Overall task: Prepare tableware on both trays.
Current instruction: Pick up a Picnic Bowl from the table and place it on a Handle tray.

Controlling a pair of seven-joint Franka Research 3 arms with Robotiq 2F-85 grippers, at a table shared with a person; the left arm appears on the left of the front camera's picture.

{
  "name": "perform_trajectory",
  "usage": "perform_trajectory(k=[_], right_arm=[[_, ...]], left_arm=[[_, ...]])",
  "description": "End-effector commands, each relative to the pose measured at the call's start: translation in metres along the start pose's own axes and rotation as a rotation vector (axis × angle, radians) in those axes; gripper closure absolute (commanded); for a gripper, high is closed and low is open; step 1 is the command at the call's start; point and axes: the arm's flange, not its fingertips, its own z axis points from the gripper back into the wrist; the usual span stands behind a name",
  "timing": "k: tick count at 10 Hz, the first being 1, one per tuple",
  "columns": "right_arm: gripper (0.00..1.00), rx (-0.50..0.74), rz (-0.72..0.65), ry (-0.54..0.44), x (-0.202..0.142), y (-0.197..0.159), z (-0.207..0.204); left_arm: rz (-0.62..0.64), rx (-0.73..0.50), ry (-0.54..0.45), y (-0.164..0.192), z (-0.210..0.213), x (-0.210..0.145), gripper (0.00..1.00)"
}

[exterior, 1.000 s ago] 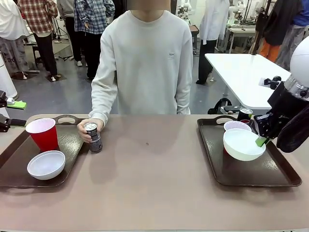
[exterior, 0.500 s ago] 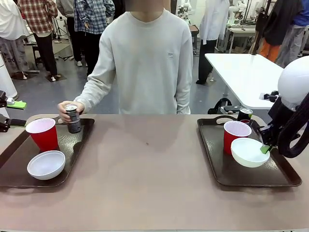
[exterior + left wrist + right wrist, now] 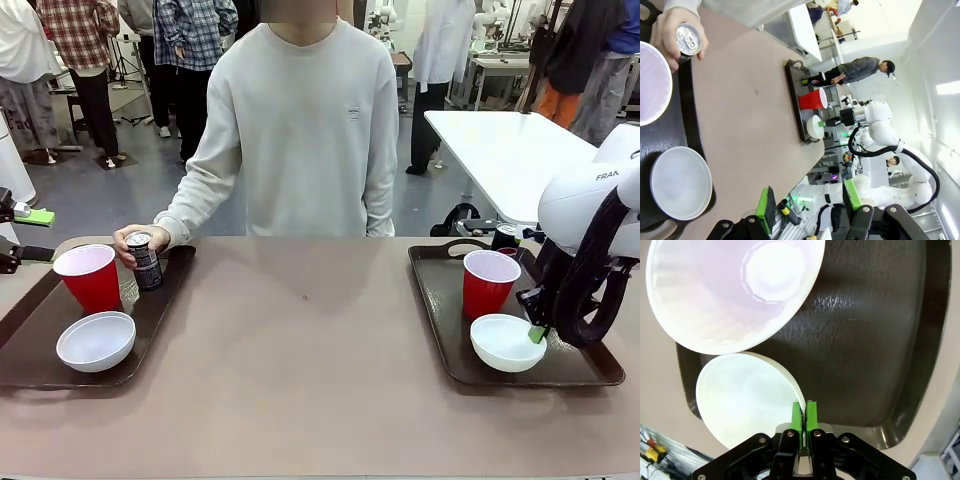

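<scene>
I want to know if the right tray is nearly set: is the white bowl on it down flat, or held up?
Down flat: the white bowl sits level on the right tray, the right gripper at its rim.

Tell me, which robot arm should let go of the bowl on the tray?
The right one, I'd say. Its gripper pinches the rim of the white bowl, which sits on the right tray. The left gripper hangs open, away from both bowls.
</scene>
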Motion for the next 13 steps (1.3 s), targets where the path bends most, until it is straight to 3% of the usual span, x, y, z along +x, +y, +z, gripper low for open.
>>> perform_trajectory(k=[1, 2, 3, 4, 6, 7, 10, 13], right_arm=[[0.36, -0.027, 0.022, -0.022, -0.014, 0.001, 0.007], [0.12, -0.017, 0.018, -0.041, -0.018, 0.004, 0.016], [0.16, 0.002, 0.016, -0.051, -0.022, 0.008, 0.026], [0.00, 0.021, 0.005, -0.060, -0.029, 0.012, 0.038], [0.00, 0.068, 0.006, -0.059, -0.041, 0.019, 0.063], [0.32, 0.085, 0.007, -0.039, -0.050, 0.023, 0.076], [0.02, 0.096, -0.010, 0.001, -0.072, 0.035, 0.107], [0.00, 0.080, 0.021, -0.006, -0.066, 0.029, 0.100]], left_arm=[[-0.009, -0.020, -0.012, 0.000, 0.000, 0.001, 0.28], [-0.009, -0.020, -0.012, 0.000, 0.000, 0.001, 0.28], [-0.009, -0.020, -0.012, 0.000, 0.000, 0.001, 0.28], [-0.009, -0.020, -0.012, 0.000, 0.000, 0.001, 0.28], [-0.009, -0.020, -0.012, 0.000, 0.000, 0.001, 0.28], [-0.009, -0.020, -0.012, 0.000, 0.000, 0.001, 0.28], [-0.009, -0.020, -0.012, 0.000, 0.000, 0.001, 0.28], [-0.009, -0.020, -0.012, 0.000, 0.000, 0.001, 0.28]])
